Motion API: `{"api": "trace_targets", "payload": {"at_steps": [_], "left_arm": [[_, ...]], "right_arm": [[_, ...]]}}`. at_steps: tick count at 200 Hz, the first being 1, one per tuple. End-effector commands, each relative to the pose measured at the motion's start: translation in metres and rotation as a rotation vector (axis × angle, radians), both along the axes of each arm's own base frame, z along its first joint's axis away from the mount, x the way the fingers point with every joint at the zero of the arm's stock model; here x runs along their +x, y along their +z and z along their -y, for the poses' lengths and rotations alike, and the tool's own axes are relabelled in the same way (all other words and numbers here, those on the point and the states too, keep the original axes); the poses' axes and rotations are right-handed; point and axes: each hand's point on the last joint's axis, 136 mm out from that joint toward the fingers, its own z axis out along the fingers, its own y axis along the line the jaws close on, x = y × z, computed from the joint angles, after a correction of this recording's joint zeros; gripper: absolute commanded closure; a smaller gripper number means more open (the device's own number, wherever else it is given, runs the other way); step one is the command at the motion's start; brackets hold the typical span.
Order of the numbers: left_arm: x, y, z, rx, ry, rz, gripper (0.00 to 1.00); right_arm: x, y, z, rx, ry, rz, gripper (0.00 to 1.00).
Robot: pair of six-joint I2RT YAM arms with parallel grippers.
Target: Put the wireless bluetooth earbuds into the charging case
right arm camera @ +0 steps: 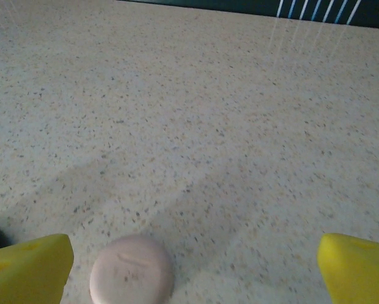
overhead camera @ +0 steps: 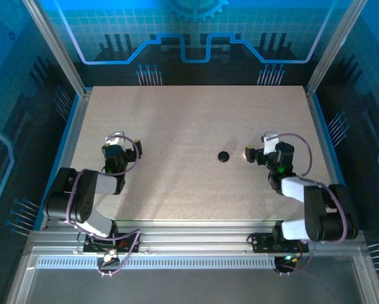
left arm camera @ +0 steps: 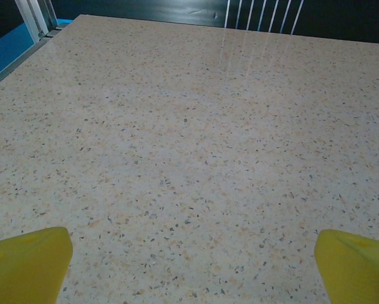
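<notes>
Seen from above, two robot arms sit at the near edge of a speckled table [overhead camera: 176,114]. The left gripper [overhead camera: 126,140] is spread wide over bare surface and holds nothing. The right gripper [overhead camera: 259,145] is just as wide and just as empty, with a pink case [overhead camera: 248,152] just off its tips and a black case [overhead camera: 223,156] nearer the middle. The danger, by my reckoning, is that closing from here would meet only air, too high to catch the smooth round pink case. The left wrist camera looks across plain tabletop, its yellow fingertips [left arm camera: 28,266] far apart at the lower corners, and both cases are well away from that arm. The right wrist camera has the pink case lying flat between its fingertips [right arm camera: 31,269], just beside the one on the picture's left without touching it and well apart from the other. The case looks shut, and whether the earbuds are inside cannot be told.
</notes>
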Motion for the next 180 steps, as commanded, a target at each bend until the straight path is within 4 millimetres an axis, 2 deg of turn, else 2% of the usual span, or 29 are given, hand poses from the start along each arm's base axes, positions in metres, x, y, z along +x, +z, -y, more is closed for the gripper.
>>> {"api": "trace_targets", "payload": {"at_steps": [1,42,180], "left_arm": [[0.0073,0.0123,0.0004,0.001,-0.014,0.046,0.01],[0.0077,0.0127,0.0005,0.003,-0.016,0.047,0.01],[0.0084,0.0124,0.0029,0.004,-0.028,0.043,0.01]], "right_arm": [[0.0203,0.0054,-0.0151,-0.044,0.023,0.083,0.00],[0.0221,0.0028,-0.0084,0.023,0.032,0.033,0.00],[0.0221,0.0026,-0.0086,0.020,0.030,0.030,0.00]]}}
